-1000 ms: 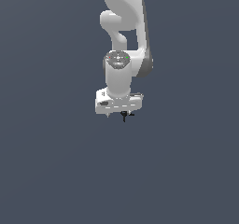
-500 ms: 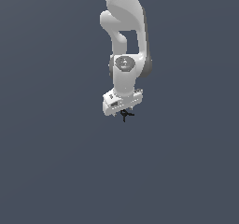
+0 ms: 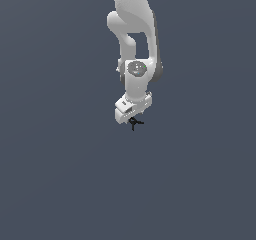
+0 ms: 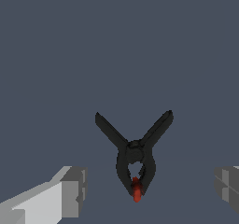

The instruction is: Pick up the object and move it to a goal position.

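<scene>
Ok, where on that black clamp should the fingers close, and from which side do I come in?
Judging from the wrist view, take the black clamp at its rounded body, just below where the two thin handles fork, not on the splayed handles or the red tip. Come straight down from above, one of the fingers on each flank; the gripper already straddles it, open.

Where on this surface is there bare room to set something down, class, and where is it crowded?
Bare grey surface lies all round. The only crowding is under the gripper, where the black clamp sits between its fingers.
</scene>
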